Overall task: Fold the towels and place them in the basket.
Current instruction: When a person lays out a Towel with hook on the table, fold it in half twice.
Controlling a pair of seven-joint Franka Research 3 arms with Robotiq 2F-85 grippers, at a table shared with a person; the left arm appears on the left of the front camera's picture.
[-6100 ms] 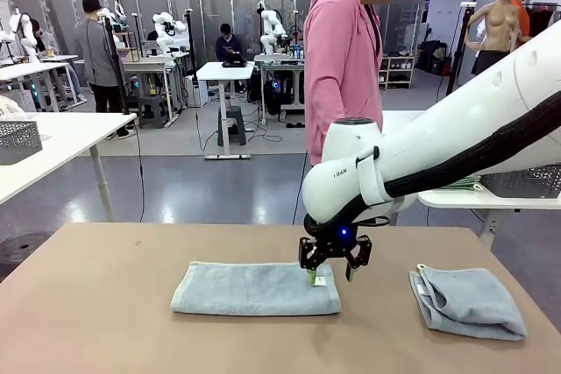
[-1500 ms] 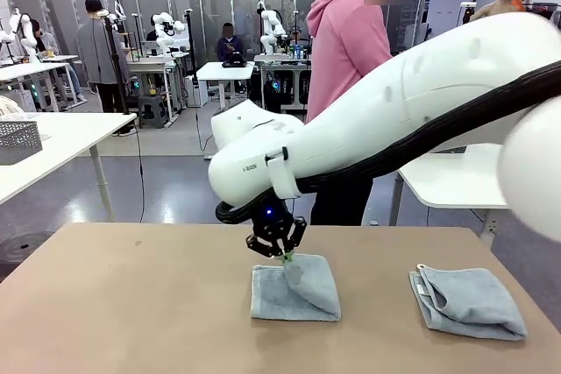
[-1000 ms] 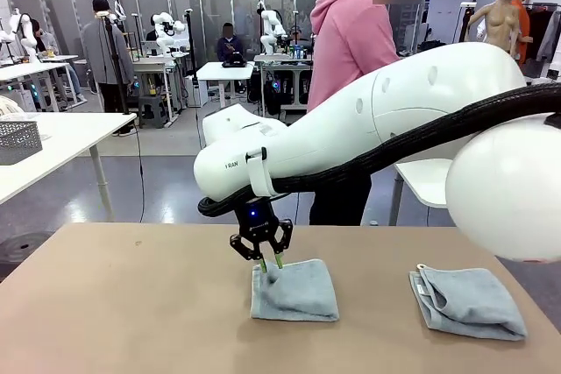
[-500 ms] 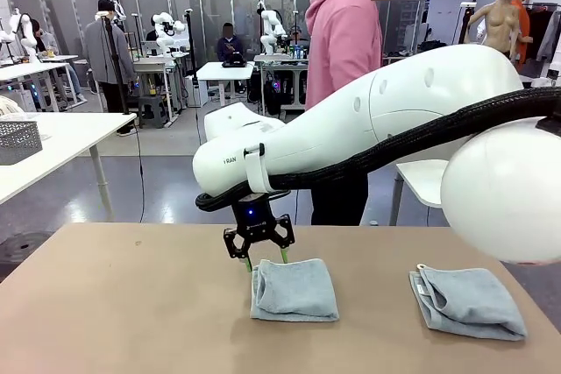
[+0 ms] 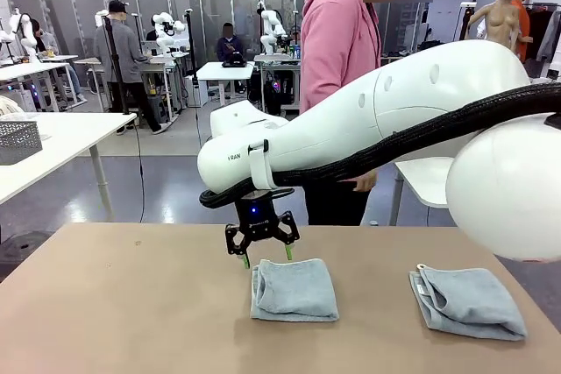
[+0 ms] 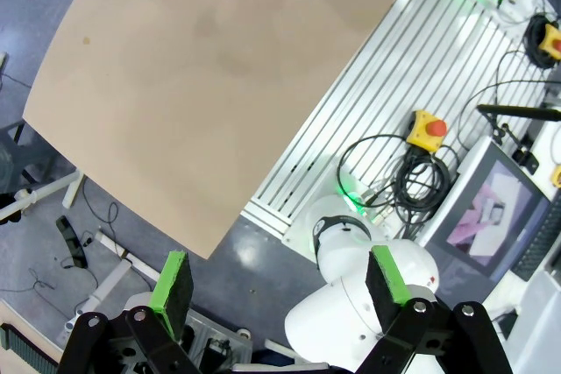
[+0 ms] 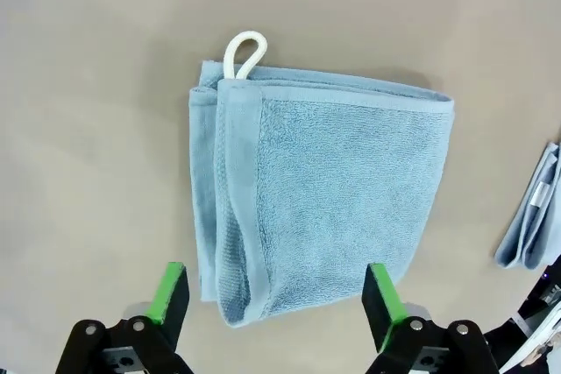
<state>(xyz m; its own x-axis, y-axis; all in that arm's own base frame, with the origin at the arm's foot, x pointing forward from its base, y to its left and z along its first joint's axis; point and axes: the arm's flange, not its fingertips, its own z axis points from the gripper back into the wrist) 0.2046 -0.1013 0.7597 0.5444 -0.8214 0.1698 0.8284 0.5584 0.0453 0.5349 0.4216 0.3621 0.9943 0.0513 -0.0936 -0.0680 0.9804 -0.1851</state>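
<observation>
Two towels counted on the brown table [image 5: 114,304], both light grey-blue. One folded towel [image 5: 294,290] lying flat near table centre, roughly square, layered edges stacked along one side; in the right wrist view [image 7: 324,199] a small white loop [image 7: 243,52] sticking out at one corner. Second towel [image 5: 467,301] loosely folded, well apart toward the robot's right, near the table's edge; a sliver of it at the right wrist frame's border [image 7: 530,225].

Right gripper [image 5: 266,257] hanging just above the centre towel's far-left corner, green pads [image 7: 169,293] spread wide either side, nothing between them, no contact with cloth. Right arm reaching across from picture right.

Left gripper [image 6: 280,282] raised high over the table's edge, jaws apart, empty; arm base, cables and a monitor below.

One person in a pink hoodie [image 5: 337,50] standing at the far side.
</observation>
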